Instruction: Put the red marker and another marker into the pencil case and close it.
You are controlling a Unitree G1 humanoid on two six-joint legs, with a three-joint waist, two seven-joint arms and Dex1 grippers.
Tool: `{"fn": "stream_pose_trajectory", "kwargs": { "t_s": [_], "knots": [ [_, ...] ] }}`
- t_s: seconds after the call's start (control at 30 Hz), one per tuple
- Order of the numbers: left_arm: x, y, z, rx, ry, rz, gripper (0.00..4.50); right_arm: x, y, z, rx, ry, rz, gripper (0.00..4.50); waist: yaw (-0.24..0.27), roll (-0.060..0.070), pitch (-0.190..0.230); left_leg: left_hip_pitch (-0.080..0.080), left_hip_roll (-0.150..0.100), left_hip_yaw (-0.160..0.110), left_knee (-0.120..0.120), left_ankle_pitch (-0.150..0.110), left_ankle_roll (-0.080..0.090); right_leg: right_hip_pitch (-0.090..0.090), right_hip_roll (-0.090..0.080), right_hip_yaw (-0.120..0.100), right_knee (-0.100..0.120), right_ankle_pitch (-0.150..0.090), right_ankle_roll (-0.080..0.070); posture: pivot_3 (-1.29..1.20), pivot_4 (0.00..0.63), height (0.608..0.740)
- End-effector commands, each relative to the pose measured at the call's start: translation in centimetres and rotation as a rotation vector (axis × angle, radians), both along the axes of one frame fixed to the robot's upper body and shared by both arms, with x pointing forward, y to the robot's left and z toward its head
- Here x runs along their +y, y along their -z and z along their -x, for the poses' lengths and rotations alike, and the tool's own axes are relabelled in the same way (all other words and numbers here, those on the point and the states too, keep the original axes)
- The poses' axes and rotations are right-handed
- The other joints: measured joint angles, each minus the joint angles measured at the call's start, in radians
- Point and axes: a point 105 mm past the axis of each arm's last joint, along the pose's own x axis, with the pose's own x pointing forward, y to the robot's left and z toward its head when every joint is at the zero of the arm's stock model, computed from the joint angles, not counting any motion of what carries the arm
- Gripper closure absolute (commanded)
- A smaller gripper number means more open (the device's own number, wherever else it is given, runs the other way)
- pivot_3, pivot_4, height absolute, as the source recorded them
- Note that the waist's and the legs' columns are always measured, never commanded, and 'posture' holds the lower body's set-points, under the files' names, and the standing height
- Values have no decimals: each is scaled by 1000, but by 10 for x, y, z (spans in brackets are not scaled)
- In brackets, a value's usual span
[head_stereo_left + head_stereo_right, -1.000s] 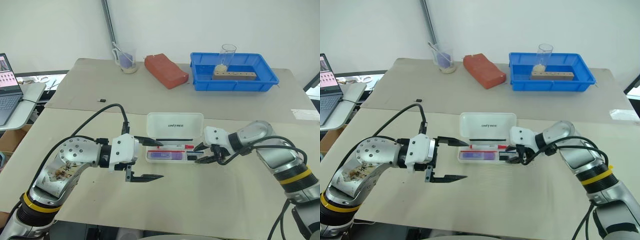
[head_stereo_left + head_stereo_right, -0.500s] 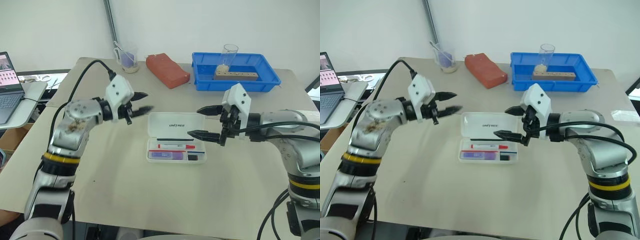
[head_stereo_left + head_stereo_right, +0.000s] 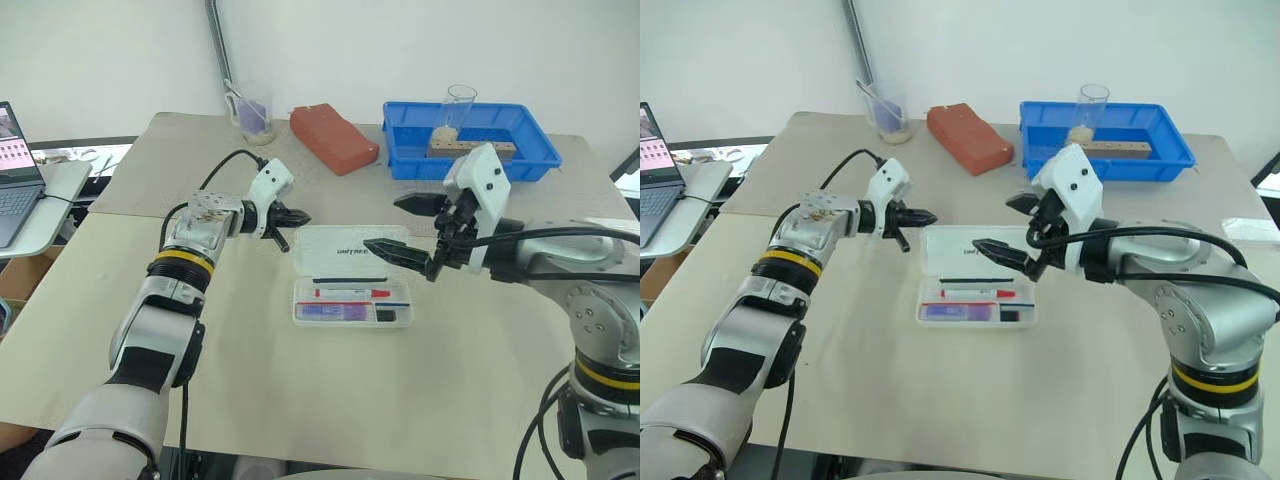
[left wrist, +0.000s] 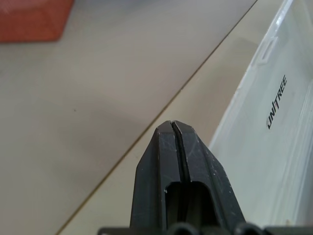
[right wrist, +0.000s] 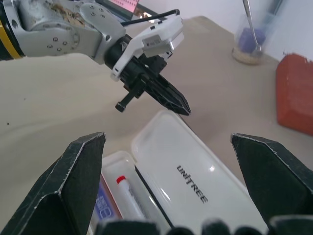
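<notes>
The pencil case (image 3: 350, 248) lies open on the table, its lid flat behind the base. The base holds the red marker (image 3: 352, 293) and, in front of it, the purple marker (image 3: 330, 311). A thin black stick and a red-and-blue strip lie beside them. My left gripper (image 3: 300, 215) is shut with nothing in it. Its tip is at the lid's far left corner (image 4: 279, 132); contact cannot be told. My right gripper (image 3: 385, 222) hangs open wide above the case's right side, holding nothing. The right wrist view looks down on the lid (image 5: 195, 188) and the left gripper (image 5: 181, 105).
At the back right stands a blue tray (image 3: 400, 165) holding a glass (image 3: 457, 105) and a wooden block. A red brick (image 3: 333, 138) and a cup with a spoon (image 3: 255, 120) sit at the back. A laptop (image 3: 15, 170) is far left.
My left gripper swung from the case's front left to the lid's far left corner and shut. My right gripper rose from the case's right end and opened wide.
</notes>
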Motion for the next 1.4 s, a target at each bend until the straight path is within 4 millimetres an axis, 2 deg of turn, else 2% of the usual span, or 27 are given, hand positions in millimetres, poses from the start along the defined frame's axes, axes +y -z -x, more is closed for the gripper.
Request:
{"fn": "stream_pose_trajectory", "kwargs": {
  "t_s": [0.03, 0.17, 0.3, 0.5, 0.57, 0.73, 0.8, 0.97, 1.03, 1.13, 1.27, 1.4],
  "knots": [
    [-8, -23, 5, 3, 100, 29, 4444, -3, -13, 6, -58, 13, -16, 0, -2, 0, 0, 0, 0, 0, 0, 0, 0, -1, 0, 0, 2, 0, 0, 0, 150, 740],
    [-13, -31, 29, 52, 270, 42, 4444, -2, -4, 12, -23, -23, 9, 0, -4, 0, 0, 0, 0, -1, 0, 0, 0, -2, 2, 1, 4, 0, 0, 0, 150, 740],
    [-19, -29, 56, 98, 397, 26, 4444, -6, 3, 18, 10, -56, 49, 0, -5, 1, 0, 0, 1, -1, 0, 0, 0, -3, 2, 2, 4, 0, 0, 0, 150, 740],
    [-34, -8, 98, 92, 510, -45, 4444, -12, 19, 32, 98, -142, 136, 0, -3, 2, -1, 1, 1, -1, 0, 0, 0, -2, 2, 2, 4, 0, -1, 0, 150, 740],
    [-38, 7, 107, 65, 535, -102, 4444, -14, 27, 34, 125, -153, 164, 0, -2, 2, -1, 1, 1, -2, 1, 0, 0, -1, 2, 2, 4, 0, -1, 0, 150, 740],
    [-33, 50, 117, -65, 609, -323, 4444, -15, 41, 31, 141, -150, 191, 0, -5, 1, -1, 3, 1, -2, 1, 0, 0, 1, 2, 2, 3, -1, -1, 0, 150, 740],
    [-30, 57, 120, -89, 633, -357, 4444, -16, 44, 30, 145, -147, 191, 0, -5, 1, -1, 4, 1, -2, 1, 0, 0, 2, 2, 2, 3, -1, -1, 0, 150, 740],
    [-28, 48, 113, -147, 600, -327, 4444, -17, 48, 22, 143, -138, 183, 0, -3, 0, 0, 6, 1, -2, 1, 0, 0, 5, 2, 2, 2, -1, -1, 0, 150, 740],
    [-29, 29, 110, -182, 568, -242, 4444, -18, 49, 18, 144, -140, 181, 0, -4, 0, 0, 6, 1, -1, 1, 0, 0, 5, 1, 2, 2, -1, -1, 0, 150, 740],
    [-20, -5, 108, -247, 487, -106, 3654, -23, 52, 16, 152, -151, 195, 0, -5, 1, -1, 5, 1, -2, 1, 0, 0, 5, 1, 1, 3, -1, -1, 0, 150, 740],
    [9, -25, 114, -248, 358, -24, 1872, -34, 59, 11, 167, -145, 221, 0, -10, 1, -1, 6, 2, -2, 1, 0, 1, 5, 2, 2, 2, -1, -1, 0, 150, 740],
    [31, -33, 117, -250, 241, -4, 44, -43, 64, 10, 176, -134, 232, 0, -6, 0, 0, 9, 2, -1, 0, 0, 1, 7, 2, 2, 3, -2, -1, 0, 150, 740]
  ]
}}
